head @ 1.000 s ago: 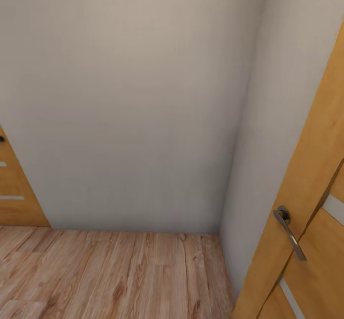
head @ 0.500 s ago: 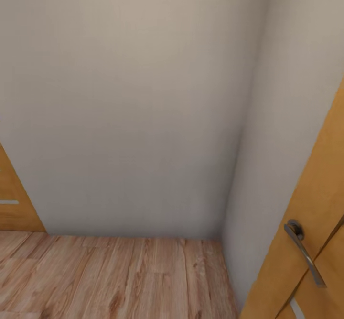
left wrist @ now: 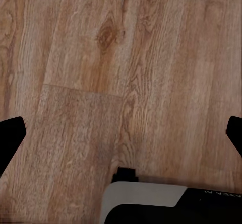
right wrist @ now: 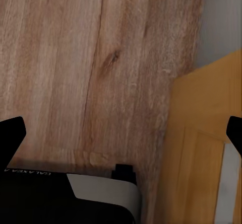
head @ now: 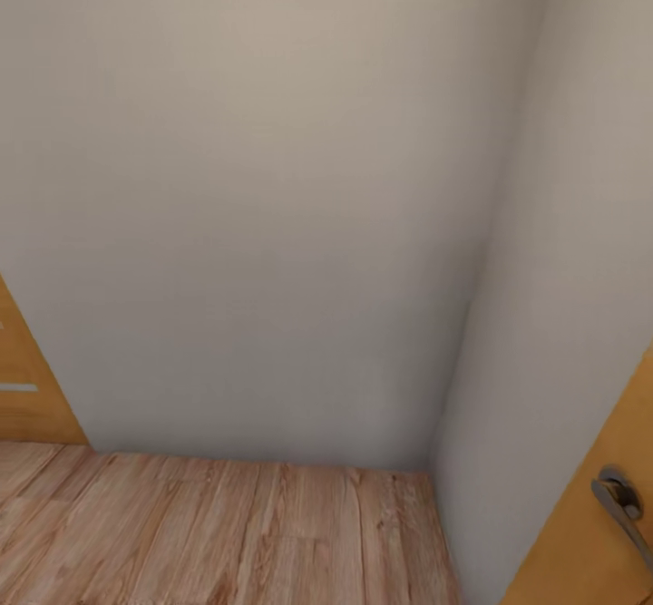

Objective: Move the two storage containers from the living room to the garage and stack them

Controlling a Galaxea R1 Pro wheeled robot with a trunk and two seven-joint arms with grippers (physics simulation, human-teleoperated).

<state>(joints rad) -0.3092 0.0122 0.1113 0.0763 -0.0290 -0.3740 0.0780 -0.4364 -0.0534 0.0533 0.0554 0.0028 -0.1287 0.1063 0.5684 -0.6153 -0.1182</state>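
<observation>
Left gripper [left wrist: 121,133] spread wide above wood plank flooring [left wrist: 101,58].

right door [head: 589,514]: cut off at the frame's corner
door handle [head: 622,505]: partly cut off
left door [head: 23,387]: only a sliver in frame
left fingers [left wrist: 10,138]: only the tips in frame

Even, diffuse, moderately bright light is seen throughout. The wall [head: 272,197] is shaded faintly toward its corner. No glare is recorded. Render texture is slightly soft.
</observation>
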